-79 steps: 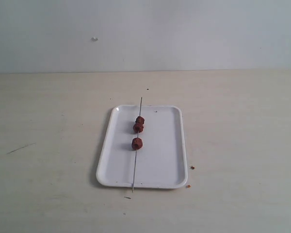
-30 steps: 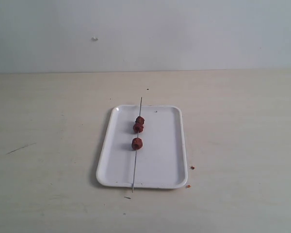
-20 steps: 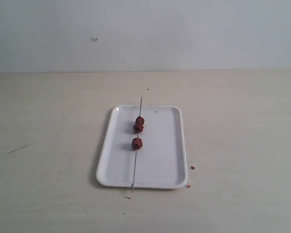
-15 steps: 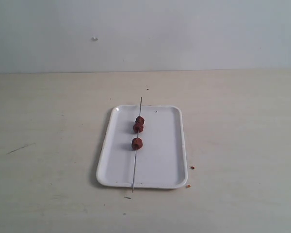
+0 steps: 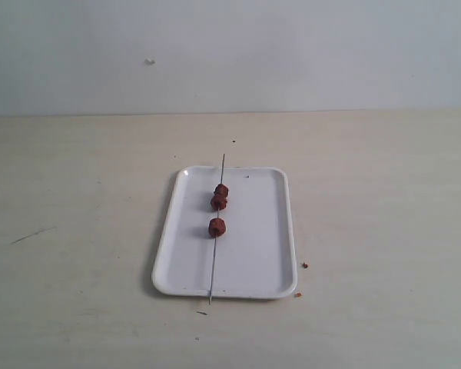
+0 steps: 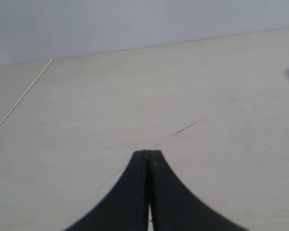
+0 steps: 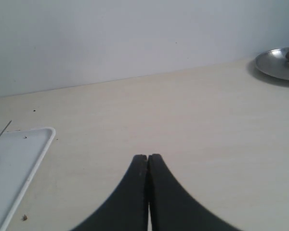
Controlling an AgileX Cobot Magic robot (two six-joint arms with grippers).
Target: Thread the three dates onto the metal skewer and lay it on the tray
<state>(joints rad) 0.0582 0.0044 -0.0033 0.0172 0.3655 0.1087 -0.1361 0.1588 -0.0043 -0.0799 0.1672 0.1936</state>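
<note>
The white tray [image 5: 253,254] lies in the middle of the table. Across it, lengthwise, rests the thin metal skewer [image 5: 213,269], both ends poking past the rim. Three dates are threaded on it: two touching at the far part [image 5: 221,190] [image 5: 219,201] and one alone nearer the middle [image 5: 217,227]. Neither arm shows in the exterior view. My left gripper [image 6: 149,153] is shut and empty over bare table. My right gripper [image 7: 148,157] is shut and empty too; its view catches a tray corner [image 7: 36,144] and the skewer's tip [image 7: 2,133].
Small reddish crumbs [image 5: 305,265] lie on the table by the tray's near right corner. A round metal dish [image 7: 279,63] sits far off in the right wrist view. A dark scratch [image 6: 189,127] marks the table ahead of the left gripper.
</note>
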